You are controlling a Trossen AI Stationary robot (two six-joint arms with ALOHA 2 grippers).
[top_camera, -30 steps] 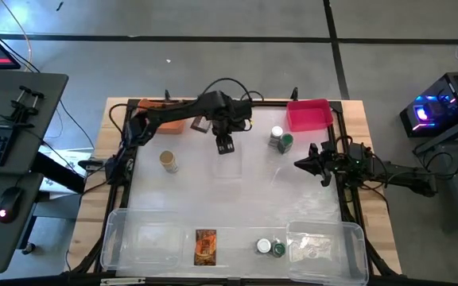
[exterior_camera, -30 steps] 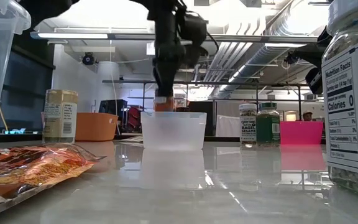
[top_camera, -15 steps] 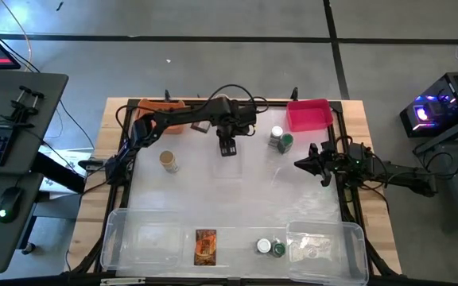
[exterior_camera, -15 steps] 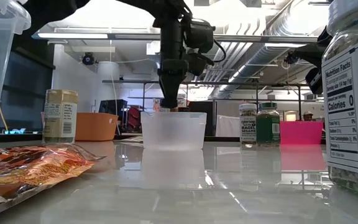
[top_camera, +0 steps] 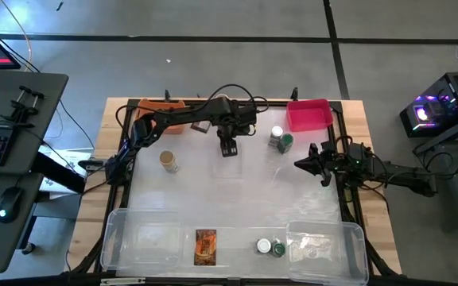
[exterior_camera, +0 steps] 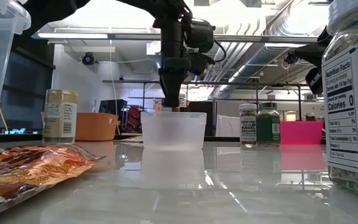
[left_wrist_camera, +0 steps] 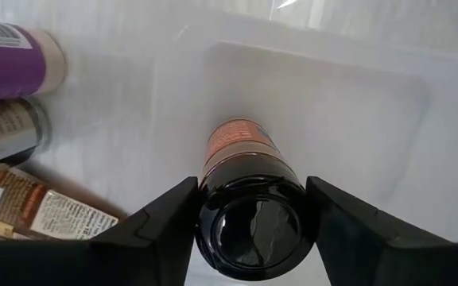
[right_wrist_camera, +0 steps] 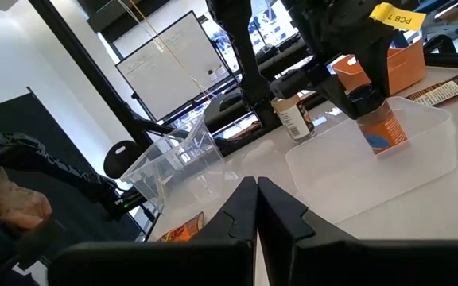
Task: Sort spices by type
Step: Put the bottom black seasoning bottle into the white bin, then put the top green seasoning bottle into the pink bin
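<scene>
While most spices wait unsorted, we see from above our left gripper over a small clear tub, with a tan-capped jar to one side and two jars to the other. At table height, an orange packet lies near. Our wrist shows fingers flanking a dark-capped, orange-labelled jar inside the tub, seemingly loosening. Our right gripper, pressed together, waits well apart.
</scene>
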